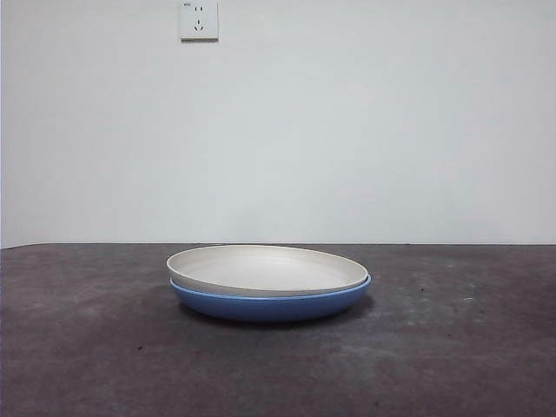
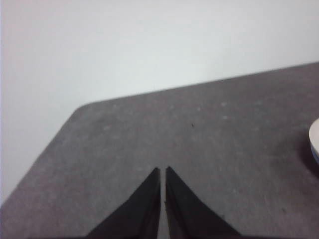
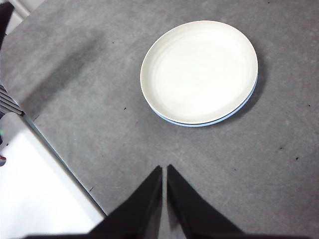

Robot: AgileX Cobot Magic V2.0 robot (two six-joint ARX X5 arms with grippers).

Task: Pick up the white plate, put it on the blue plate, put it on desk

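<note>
Since the white plate point(image 1: 265, 268) is nested in the blue plate point(image 1: 271, 306) mid-worktop point(image 1: 452, 347), stacking is judged done. Left hand point(image 2: 163, 172) and right hand point(image 3: 164, 169) are seen pinched closed, empty, held clear.

A smooth matte finish is shown by the white plate point(image 1: 265, 268), a gloss by the blue plate point(image 1: 269, 305); the tabletop point(image 1: 452, 347) looks mottled and rough.

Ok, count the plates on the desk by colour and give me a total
Round cream-white matte plate: 1, stacked on the blue one.
Round glossy blue plate: 1, sitting on the dark grey desk.
Total: 2 plates.
</note>
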